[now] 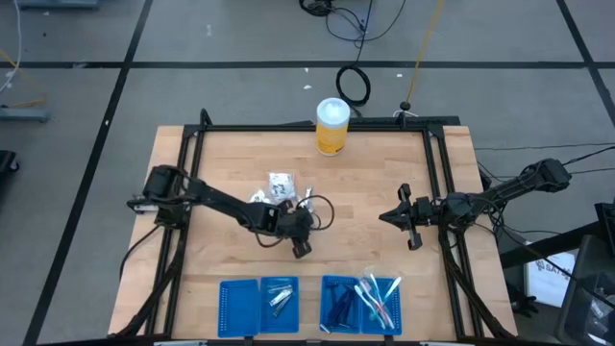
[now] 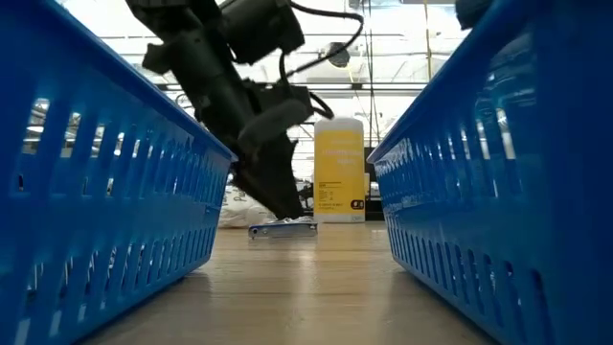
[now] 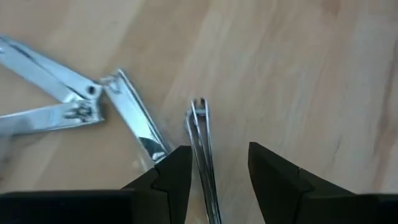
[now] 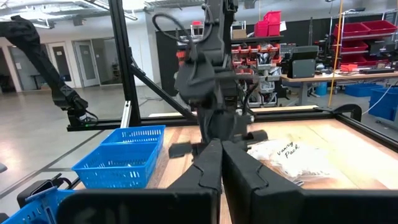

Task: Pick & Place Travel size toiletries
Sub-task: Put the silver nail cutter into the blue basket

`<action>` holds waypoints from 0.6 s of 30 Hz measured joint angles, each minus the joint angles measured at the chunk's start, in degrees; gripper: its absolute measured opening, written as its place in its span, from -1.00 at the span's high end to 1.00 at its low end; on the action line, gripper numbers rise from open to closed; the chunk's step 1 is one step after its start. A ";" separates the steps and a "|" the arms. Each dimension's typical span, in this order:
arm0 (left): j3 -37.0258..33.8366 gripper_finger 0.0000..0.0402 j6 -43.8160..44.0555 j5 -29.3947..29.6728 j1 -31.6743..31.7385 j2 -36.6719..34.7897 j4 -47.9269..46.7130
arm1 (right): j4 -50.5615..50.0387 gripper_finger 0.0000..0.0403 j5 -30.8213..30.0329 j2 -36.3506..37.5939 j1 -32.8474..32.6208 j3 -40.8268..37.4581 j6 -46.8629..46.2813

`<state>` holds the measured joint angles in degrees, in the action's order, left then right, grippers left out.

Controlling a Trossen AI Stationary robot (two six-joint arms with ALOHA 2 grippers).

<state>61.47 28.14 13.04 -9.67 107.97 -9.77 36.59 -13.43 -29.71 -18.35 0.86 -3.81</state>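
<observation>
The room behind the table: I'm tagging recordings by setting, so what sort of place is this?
Likely an industrial lab or workshop: red storage bins on shelving, a workbench holding equipment, and a bare concrete floor with loose cables.

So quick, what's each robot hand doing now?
Left end effector: open around a silver metal nail clipper lying on its side, not gripping yet.
Right end effector: shut, empty.

A shiny metal nail clipper lay on its side on the wooden tabletop, near its middle. Just beside it sat another silver metal nail clipper (image 3: 134,124) with its lever swung open, flat on the wood. A small white crinkled packet (image 1: 282,183) lay close by, toward the table's far side. More small silver pieces (image 1: 280,295) rested in one blue tray, and pale clear-wrapped brushes (image 1: 377,297) lay slantwise in another.
</observation>
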 joint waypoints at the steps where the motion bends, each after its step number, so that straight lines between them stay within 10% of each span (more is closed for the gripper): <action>1: 0.00 0.24 -0.85 0.01 -0.01 0.69 0.32 | 0.01 0.98 0.02 0.02 0.00 0.00 0.00; 18: 0.23 0.24 -3.72 1.60 -0.90 5.69 1.73 | 0.01 0.98 0.00 0.02 -0.02 0.00 0.00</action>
<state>61.71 24.43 14.64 -10.57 113.67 -8.04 36.60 -13.43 -29.69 -18.37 0.86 -3.81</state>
